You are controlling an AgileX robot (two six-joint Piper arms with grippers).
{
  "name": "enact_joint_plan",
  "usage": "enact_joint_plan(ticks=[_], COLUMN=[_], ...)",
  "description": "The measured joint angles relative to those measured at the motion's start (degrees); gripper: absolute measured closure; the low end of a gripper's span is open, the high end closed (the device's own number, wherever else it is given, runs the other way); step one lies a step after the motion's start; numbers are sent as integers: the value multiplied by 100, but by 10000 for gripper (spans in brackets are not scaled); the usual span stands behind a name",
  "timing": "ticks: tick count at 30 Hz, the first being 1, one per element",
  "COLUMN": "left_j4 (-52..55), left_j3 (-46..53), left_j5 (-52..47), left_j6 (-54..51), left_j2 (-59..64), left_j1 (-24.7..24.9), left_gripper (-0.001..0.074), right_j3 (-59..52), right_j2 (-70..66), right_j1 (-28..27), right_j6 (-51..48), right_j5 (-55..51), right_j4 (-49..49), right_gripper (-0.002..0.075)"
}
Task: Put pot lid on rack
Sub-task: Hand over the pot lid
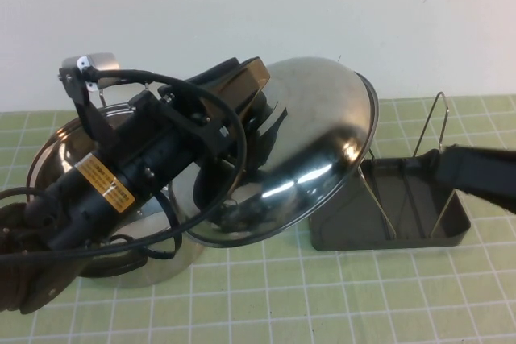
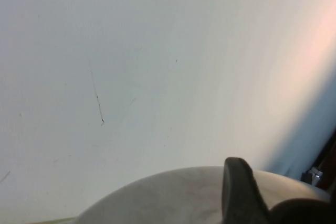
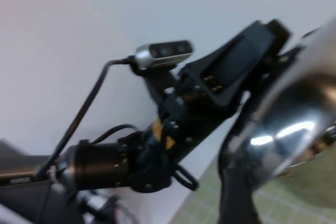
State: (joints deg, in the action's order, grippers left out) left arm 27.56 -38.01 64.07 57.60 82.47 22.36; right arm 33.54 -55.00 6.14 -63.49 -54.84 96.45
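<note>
Lid (image 1: 310,142) tilted in left hand (image 1: 262,122), right hand (image 1: 451,168) over rack (image 1: 387,223).

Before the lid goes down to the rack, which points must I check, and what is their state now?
1. Pot lid lifted off the pot: ok.
2. Left gripper at the lid's knob side; hold on it: cannot tell.
3. Lid tilted on edge to enter the wire loops: ok.
4. Rack free between its loops: ok.
5. Lid above a slot: not ok; it hangs beside the rack.
6. Right gripper clear of the rack: not ok.
</note>
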Motion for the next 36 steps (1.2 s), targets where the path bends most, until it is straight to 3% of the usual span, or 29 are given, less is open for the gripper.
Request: enact_joint_plan(ticks=[3,9,23,31,33,36], left_j4=[0,-10,119,97,97,134], left_j3=[-27,-27,-27,-36,-39,-49], left_j5=[14,23,23,23,23,37], left_j6=[8,35,81,120,120,106], left_j2=[0,0,0,0,0,0], left_j1=[0,0,56,414,486,509], left_gripper=[425,425,425,425,425,425], right_j3=[479,735,1016,1580,1689,1794], right_j2=[-823,-1639,-1782,-2155,-2294,-2402], right_j1=[14,30,417,763,853,970], right_j6=[0,11,99,130,130,-16], right_j5=[-498,-750,-165,9,34,66], right_j4=[0,0,0,0,0,12], right_gripper=[298,281,279,279,291,380])
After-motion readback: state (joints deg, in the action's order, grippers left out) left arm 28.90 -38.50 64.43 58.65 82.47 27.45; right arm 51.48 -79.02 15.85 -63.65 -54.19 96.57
